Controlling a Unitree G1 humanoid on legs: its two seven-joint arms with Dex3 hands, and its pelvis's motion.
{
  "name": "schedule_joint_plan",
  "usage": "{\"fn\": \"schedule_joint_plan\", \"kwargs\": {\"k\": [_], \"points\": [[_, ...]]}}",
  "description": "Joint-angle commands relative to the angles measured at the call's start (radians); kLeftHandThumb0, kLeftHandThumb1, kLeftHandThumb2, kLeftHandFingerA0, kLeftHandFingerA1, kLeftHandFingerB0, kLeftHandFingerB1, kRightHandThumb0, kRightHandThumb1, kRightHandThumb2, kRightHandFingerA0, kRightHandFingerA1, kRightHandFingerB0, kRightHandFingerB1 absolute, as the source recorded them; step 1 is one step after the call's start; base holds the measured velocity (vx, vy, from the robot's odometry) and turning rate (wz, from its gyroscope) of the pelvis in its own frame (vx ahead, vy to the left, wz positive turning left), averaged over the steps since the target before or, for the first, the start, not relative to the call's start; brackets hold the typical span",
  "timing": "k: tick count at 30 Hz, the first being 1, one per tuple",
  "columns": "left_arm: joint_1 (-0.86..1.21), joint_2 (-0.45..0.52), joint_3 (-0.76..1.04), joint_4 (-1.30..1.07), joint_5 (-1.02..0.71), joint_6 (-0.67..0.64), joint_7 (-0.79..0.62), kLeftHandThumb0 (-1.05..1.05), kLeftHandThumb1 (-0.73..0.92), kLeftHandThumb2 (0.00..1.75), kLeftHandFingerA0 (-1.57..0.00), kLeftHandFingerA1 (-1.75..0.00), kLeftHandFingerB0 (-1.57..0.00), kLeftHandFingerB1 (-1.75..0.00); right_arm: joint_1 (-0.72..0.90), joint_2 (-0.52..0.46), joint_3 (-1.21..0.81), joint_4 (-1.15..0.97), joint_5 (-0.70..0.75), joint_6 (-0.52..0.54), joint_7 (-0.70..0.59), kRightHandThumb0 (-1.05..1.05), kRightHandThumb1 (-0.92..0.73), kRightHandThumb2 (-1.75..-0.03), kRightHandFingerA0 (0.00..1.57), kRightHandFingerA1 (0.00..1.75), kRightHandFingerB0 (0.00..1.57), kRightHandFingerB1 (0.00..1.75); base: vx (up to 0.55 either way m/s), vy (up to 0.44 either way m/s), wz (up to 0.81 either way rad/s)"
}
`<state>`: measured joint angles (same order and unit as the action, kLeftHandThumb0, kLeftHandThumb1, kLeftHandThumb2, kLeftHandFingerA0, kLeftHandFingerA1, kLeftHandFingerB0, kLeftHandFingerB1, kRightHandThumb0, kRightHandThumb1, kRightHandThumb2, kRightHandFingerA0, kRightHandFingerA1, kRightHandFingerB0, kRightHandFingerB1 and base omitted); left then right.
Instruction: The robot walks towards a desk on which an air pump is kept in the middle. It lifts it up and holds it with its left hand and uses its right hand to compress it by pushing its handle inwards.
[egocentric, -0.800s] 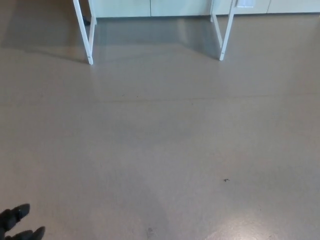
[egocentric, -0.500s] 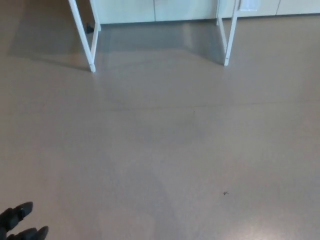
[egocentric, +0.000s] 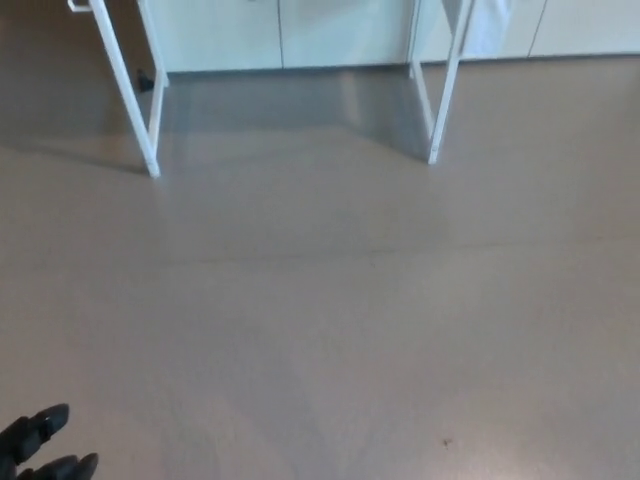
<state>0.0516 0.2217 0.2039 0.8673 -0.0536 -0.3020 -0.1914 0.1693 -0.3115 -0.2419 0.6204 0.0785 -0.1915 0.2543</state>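
Observation:
Only the fingertips of my left hand (egocentric: 42, 448) show, at the bottom left corner of the head view, black, spread apart and holding nothing. The right hand is out of the picture. The air pump and the desk top are not visible. Of the desk I see just its white legs: one pair at the upper left (egocentric: 130, 90) and one pair at the upper right (egocentric: 440, 85), standing on the beige floor.
Pale cabinet fronts (egocentric: 300, 30) run along the wall behind the desk legs. A small dark object (egocentric: 146, 78) lies by the left legs. The desk's shadow (egocentric: 280, 110) falls on the floor between the legs. A dark speck (egocentric: 447, 440) marks the floor near me.
The whole picture has shifted: the desk legs sit lower and more to the left in the frame, so the camera has moved. My left fingertips keep the same corner and pose.

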Motion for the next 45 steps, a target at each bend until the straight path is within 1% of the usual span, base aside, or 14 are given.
{"fn": "schedule_joint_plan", "kwargs": {"k": [1, 8, 11, 14, 15, 23, 24, 29, 30, 35, 37, 39, 40, 45], "points": [[0.007, 0.019, -0.002, 0.003, 0.0, -0.04, -0.001, -0.39, 0.66, 0.6, -0.37, -0.38, -0.31, -0.34, 0.015, 0.0, -0.003, -0.008, 0.014, -0.002, 0.007, -0.55, -0.77, -0.63, 0.23, 0.36, 0.15, 0.31, 0.3, 0.264, 0.05], [0.061, -0.016, 0.044, -0.015, -0.082, 0.011, -0.046, -0.39, 0.57, 0.71, -0.32, -0.44, -0.3, -0.41, 0.092, 0.016, -0.008, 0.011, 0.031, -0.062, 0.041, -0.58, -0.75, -0.62, 0.24, 0.38, 0.14, 0.31, 0.34, 0.089, 0.09], [0.088, -0.02, 0.047, -0.024, -0.082, 0.025, -0.055, -0.31, 0.66, 0.59, -0.37, -0.39, -0.32, -0.34, 0.135, 0.021, -0.009, 0.008, 0.029, -0.073, 0.041, -0.58, -0.75, -0.62, 0.25, 0.37, 0.15, 0.31, 0.38, -0.07, 0.2], [0.125, -0.022, 0.038, -0.038, -0.064, 0.025, -0.054, -0.38, 0.59, 0.72, -0.33, -0.44, -0.3, -0.42, 0.192, 0.029, -0.015, 0.004, 0.029, -0.092, 0.045, -0.58, -0.75, -0.62, 0.24, 0.37, 0.14, 0.31, 0.44, -0.142, 0.39], [0.13, -0.023, 0.036, -0.045, -0.061, 0.035, -0.053, -0.3, 0.66, 0.59, -0.36, -0.38, -0.32, -0.34, 0.191, 0.032, -0.019, 0.025, 0.029, -0.107, 0.041, -0.59, -0.74, -0.62, 0.25, 0.38, 0.16, 0.32, 0.55, -0.356, 0.53], [0.147, -0.025, 0.029, -0.065, -0.057, 0.055, -0.045, -0.29, 0.66, 0.59, -0.39, -0.39, -0.33, -0.35, 0.17, 0.027, -0.021, 0.138, 0.023, -0.171, 0.047, -0.63, -0.73, -0.61, 0.26, 0.39, 0.15, 0.31, 0.42, -0.148, -0.01], [0.149, -0.025, 0.028, -0.07, -0.058, 0.059, -0.047, -0.29, 0.66, 0.59, -0.38, -0.39, -0.33, -0.34, 0.169, 0.027, -0.021, 0.148, 0.023, -0.182, 0.047, -0.67, -0.64, -0.78, 0.21, 0.44, 0.14, 0.4, 0.36, 0.048, -0.29], [0.143, -0.024, 0.022, -0.078, -0.052, 0.062, -0.046, -0.29, 0.67, 0.6, -0.39, -0.4, -0.33, -0.35, 0.167, 0.029, -0.024, 0.152, 0.031, -0.192, 0.046, -0.66, -0.63, -0.81, 0.21, 0.45, 0.13, 0.4, 0.42, 0.112, -0.28], [0.136, -0.023, 0.021, -0.077, -0.053, 0.067, -0.044, -0.3, 0.67, 0.6, -0.39, -0.39, -0.33, -0.34, 0.162, 0.029, -0.025, 0.157, 0.032, -0.192, 0.046, -0.62, -0.73, -0.61, 0.27, 0.39, 0.16, 0.32, 0.55, 0.133, -0.45], [0.128, -0.024, 0.023, -0.07, -0.06, 0.076, -0.05, -0.3, 0.66, 0.59, -0.39, -0.39, -0.32, -0.34, 0.157, 0.031, -0.031, 0.172, 0.039, -0.205, 0.051, -0.61, -0.73, -0.61, 0.27, 0.4, 0.16, 0.32, 0.54, 0.111, 0.0], [0.132, -0.024, 0.021, -0.073, -0.058, 0.069, -0.052, -0.32, 0.66, 0.59, -0.38, -0.39, -0.31, -0.34, 0.161, 0.031, -0.03, 0.169, 0.036, -0.208, 0.047, -0.65, -0.64, -0.8, 0.21, 0.45, 0.15, 0.4, 0.44, 0.077, 0.07], [0.136, -0.022, 0.019, -0.073, -0.055, 0.061, -0.054, -0.37, 0.58, 0.71, -0.33, -0.45, -0.3, -0.42, 0.155, 0.03, -0.029, 0.187, 0.032, -0.218, 0.044, -0.62, -0.73, -0.61, 0.28, 0.4, 0.16, 0.32, 0.44, 0.015, 0.21], [0.135, -0.019, 0.016, -0.069, -0.048, 0.055, -0.051, -0.32, 0.66, 0.59, -0.39, -0.39, -0.32, -0.34, 0.153, 0.03, -0.03, 0.19, 0.032, -0.218, 0.042, -0.66, -0.62, -0.79, 0.21, 0.45, 0.15, 0.41, 0.36, -0.024, 0.23], [0.133, -0.015, 0.01, -0.079, -0.047, 0.065, -0.051, -0.31, 0.66, 0.59, -0.39, -0.39, -0.32, -0.34, 0.146, 0.026, -0.027, 0.196, 0.026, -0.227, 0.041, -0.65, -0.63, -0.8, 0.22, 0.45, 0.15, 0.4, 0.49, -0.115, 0.15]]}}
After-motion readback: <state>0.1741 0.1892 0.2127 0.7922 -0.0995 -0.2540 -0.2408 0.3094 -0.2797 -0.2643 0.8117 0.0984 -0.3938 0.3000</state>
